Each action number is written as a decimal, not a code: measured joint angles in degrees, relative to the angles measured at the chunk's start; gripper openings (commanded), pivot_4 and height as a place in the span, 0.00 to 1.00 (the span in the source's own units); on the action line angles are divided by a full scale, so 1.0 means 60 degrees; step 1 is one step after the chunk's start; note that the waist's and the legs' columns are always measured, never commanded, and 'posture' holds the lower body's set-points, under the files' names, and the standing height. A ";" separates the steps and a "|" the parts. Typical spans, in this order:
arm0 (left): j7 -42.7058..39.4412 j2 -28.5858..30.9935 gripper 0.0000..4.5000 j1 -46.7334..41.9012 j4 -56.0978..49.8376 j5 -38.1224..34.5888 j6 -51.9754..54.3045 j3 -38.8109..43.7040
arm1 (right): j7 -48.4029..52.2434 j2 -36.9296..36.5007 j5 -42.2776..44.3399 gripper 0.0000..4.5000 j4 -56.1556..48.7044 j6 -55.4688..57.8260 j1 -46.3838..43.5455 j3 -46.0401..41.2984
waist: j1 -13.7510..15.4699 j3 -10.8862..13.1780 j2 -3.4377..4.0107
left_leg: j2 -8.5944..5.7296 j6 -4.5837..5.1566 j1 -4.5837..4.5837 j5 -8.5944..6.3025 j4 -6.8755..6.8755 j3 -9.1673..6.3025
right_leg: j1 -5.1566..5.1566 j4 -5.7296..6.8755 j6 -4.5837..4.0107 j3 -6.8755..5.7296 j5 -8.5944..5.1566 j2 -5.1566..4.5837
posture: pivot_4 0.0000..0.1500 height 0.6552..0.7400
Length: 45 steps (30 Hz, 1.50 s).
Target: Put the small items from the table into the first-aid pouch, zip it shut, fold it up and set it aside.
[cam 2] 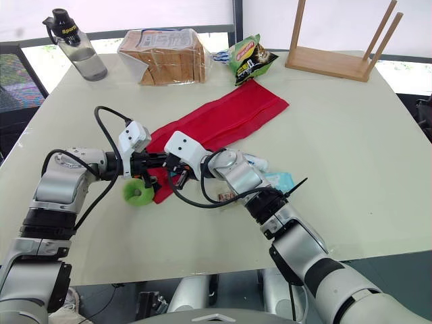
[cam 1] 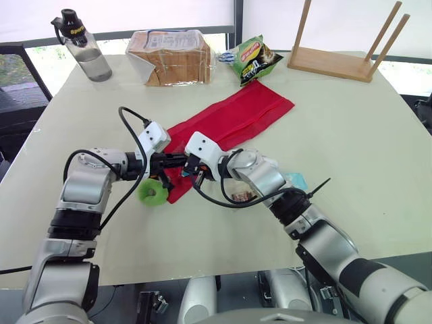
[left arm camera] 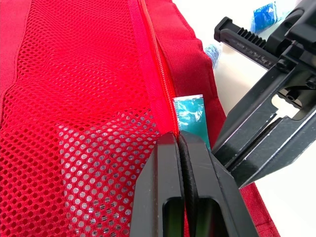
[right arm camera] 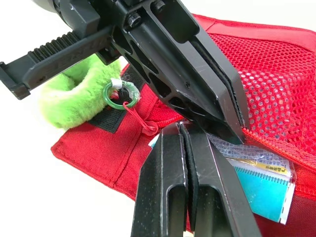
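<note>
The red first-aid pouch (cam 1: 233,118) lies unfolded, slanting across the table's middle. At its near end my left gripper (cam 1: 183,161) is shut on the pouch's zip edge (left arm camera: 165,98), beside the mesh pocket. My right gripper (right arm camera: 180,132) is pressed against it from the right, shut at the zipper pull, whose red cord (right arm camera: 140,121) carries a small green ring (right arm camera: 114,96). A teal packet (left arm camera: 190,116) and a foil strip sit in the pocket mouth. A fuzzy green ring (cam 1: 153,192) lies by the pouch's corner. Blue packets (cam 2: 280,181) lie under my right forearm.
At the table's far side stand a water bottle (cam 1: 84,47), a bagged bread loaf (cam 1: 172,57), a green snack bag (cam 1: 253,61) and a wooden rack (cam 1: 337,61). Bare tabletop lies to the right of the pouch and along the near edge.
</note>
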 measured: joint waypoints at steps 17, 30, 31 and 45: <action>0.0000 -0.0134 0.00 0.0066 -0.0100 -0.0023 -0.0001 0.0009 | -0.0950 0.0222 -0.0775 0.01 0.3177 -0.2746 -0.0916 -0.0066 | 0.0011 -0.0001 -0.0001 | 0.0000 0.0000 0.0004 0.0000 0.0001 0.0002 | 0.0001 0.0002 0.0000 0.0001 0.0000 -0.0001 | 1.00 1.00; 0.0358 -0.0243 0.00 0.0183 -0.0248 0.0003 -0.0264 0.0022 | -0.0435 0.0215 -0.0141 0.19 0.4205 -0.4389 -0.0907 -0.0549 | 0.0015 0.0000 -0.0001 | -0.0001 -0.0001 0.0002 0.0001 0.0001 0.0001 | 0.0002 0.0003 -0.0001 0.0000 0.0001 -0.0002 | 1.00 1.00; 0.0368 -0.0243 0.00 0.0183 -0.0234 0.0005 -0.0292 0.0022 | -0.0307 0.0215 -0.0106 0.30 0.4120 -0.4309 -0.0898 -0.0553 | 0.0009 -0.0001 -0.0001 | 0.0000 -0.0001 0.0002 0.0001 0.0001 0.0001 | 0.0002 0.0003 -0.0001 0.0001 0.0001 -0.0002 | 1.00 1.00; -0.0266 0.0496 0.00 0.0299 0.1239 0.0886 -0.2525 -0.0358 | 0.2495 -0.3144 0.1685 0.97 -0.4516 0.0133 0.1667 -0.1298 | -0.0025 0.0000 0.0001 | 0.0003 0.0000 0.0007 0.0000 -0.0004 -0.0002 | 0.0003 0.0003 -0.0002 -0.0002 0.0000 0.0003 | 1.00 1.00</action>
